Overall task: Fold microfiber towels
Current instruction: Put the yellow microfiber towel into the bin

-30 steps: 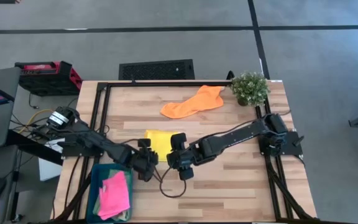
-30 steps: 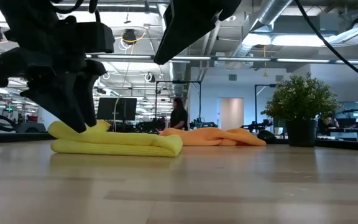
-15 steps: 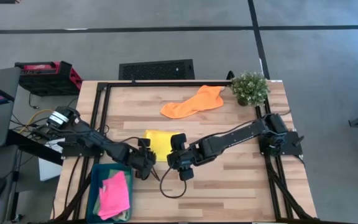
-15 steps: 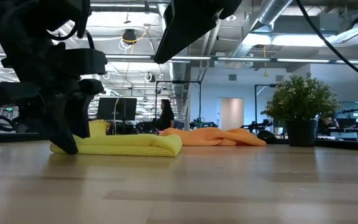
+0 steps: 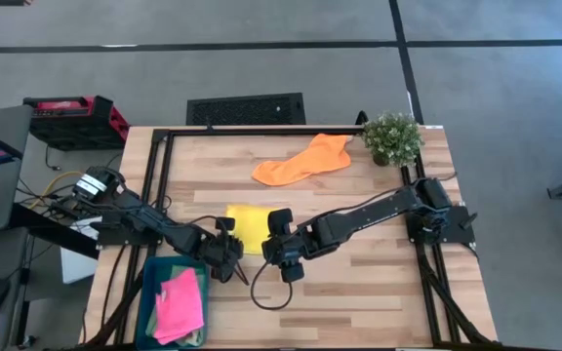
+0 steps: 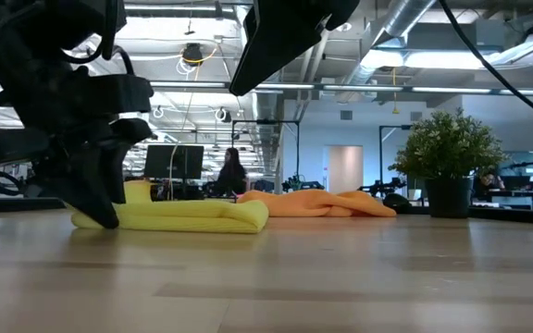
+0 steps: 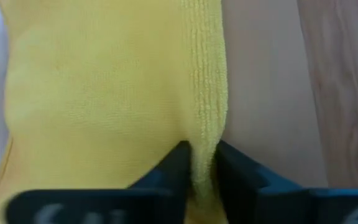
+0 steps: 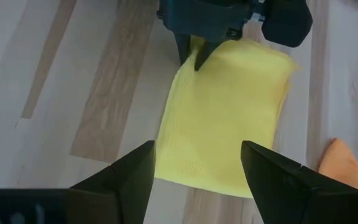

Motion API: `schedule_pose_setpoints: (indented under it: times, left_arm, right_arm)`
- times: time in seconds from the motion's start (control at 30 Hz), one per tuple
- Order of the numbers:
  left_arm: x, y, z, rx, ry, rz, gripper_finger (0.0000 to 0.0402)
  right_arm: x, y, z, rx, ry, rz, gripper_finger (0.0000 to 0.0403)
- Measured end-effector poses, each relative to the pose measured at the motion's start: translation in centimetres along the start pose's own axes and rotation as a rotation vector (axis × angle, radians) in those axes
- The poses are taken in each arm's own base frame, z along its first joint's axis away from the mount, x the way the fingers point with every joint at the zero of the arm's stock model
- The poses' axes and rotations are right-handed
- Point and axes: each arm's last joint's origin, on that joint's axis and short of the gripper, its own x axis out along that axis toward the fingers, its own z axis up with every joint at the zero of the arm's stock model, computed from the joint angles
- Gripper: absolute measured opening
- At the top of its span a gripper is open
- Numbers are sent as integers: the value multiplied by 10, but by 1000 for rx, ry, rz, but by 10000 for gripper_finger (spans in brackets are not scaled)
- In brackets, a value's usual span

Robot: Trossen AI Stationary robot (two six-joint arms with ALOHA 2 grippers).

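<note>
The folded yellow towel (image 5: pixel 247 226) lies flat on the wooden table; it also shows in the low view (image 6: pixel 188 215). My left gripper (image 5: pixel 230 253) is at its near-left corner, low at the table (image 6: pixel 95 199), shut on the towel (image 7: pixel 104 81). My right gripper (image 5: pixel 281 252) hangs open and empty above the towel's right side (image 8: pixel 194 155). The orange towel (image 5: pixel 305 159) lies crumpled at the far middle. The hot pink towel (image 5: pixel 180 302) lies in the teal bin (image 5: pixel 147 292). The light green towel shows partly under it. My left gripper pinches the yellow towel's ribbed edge (image 7: pixel 202 134) between its two fingers (image 7: pixel 174 167), at the near-left corner (image 8: pixel 197 45). The fingers come slanting down from the table's near-left side. The towel lies flat on the table.
A potted plant (image 5: pixel 391 136) stands at the far right corner. The teal bin sits at the near left, beside my left arm. A black cable (image 5: pixel 271 292) loops in the air from my right gripper. Bare wood (image 5: pixel 359 283) lies to the near right.
My left gripper, shut on the yellow towel's corner, has gone down to the table and a little toward the left edge. The towel's raised left end has come down flat, and the towel has slid slightly to the left.
</note>
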Motion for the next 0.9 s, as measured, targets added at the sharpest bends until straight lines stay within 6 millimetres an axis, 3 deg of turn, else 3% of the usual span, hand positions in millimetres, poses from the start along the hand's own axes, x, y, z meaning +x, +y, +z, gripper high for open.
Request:
schedule_pose_setpoints:
  times: [0.1,0.33,0.7,0.9]
  left_arm:
    - [0,0,-1,-11,9,-4,13]
    - [-12,3,12,-9,87,-6,3]
    - [-81,8,53,-20,312,-121,1]
    - [-122,2,59,-216,456,-159,1]
  right_arm:
    - [0,0,0,0,0,0,260]
    - [0,1,-3,26,28,3,260]
    - [-1,2,-10,88,107,8,260]
    - [-1,2,-12,82,127,9,260]
